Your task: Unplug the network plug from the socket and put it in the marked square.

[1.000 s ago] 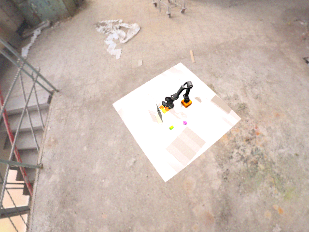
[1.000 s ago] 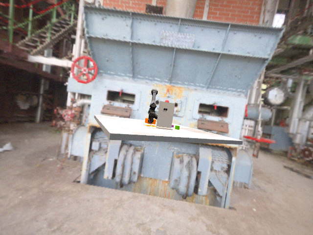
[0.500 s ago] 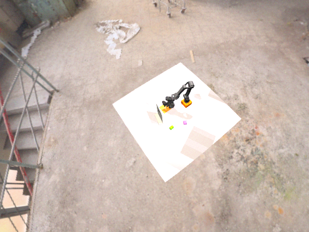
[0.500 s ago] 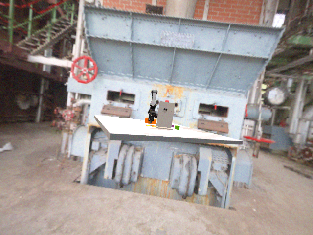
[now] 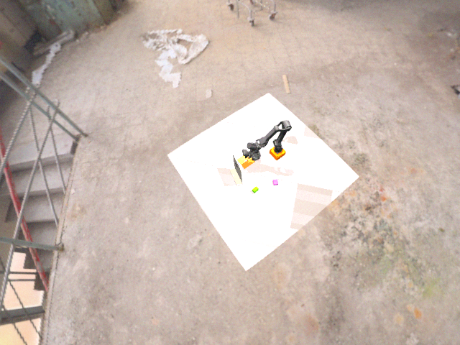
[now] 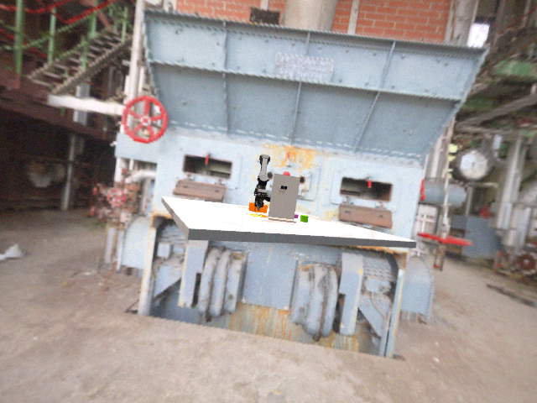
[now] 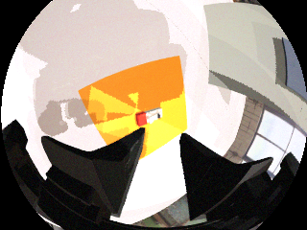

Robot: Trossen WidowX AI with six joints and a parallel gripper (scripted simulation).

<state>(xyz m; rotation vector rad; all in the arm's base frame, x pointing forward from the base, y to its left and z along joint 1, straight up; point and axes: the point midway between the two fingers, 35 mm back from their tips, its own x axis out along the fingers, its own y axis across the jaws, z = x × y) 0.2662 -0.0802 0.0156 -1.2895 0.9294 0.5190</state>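
The plug (image 7: 150,116), with a red end and a pale body, lies within the orange and yellow marked square (image 7: 144,77) (image 5: 244,164) in the wrist view. The square is flat on the table, close to the upright panel (image 5: 237,169) (image 6: 284,203). My gripper (image 7: 163,134) points down over the square, and its two black fingers stand apart with nothing between them. The plug shows beyond the fingertips, nearer the left one, clear of both. The exact height of the fingers over the table is hard to tell. The plug is too small to make out in the top and exterior views.
A green block (image 5: 255,190) (image 6: 304,218) and a magenta block (image 5: 275,182) (image 6: 295,216) are on the white table (image 5: 245,230) (image 6: 216,225), to one side of the panel. The arm's orange base (image 5: 277,153) stands farther back. Patches of shadow cross the table.
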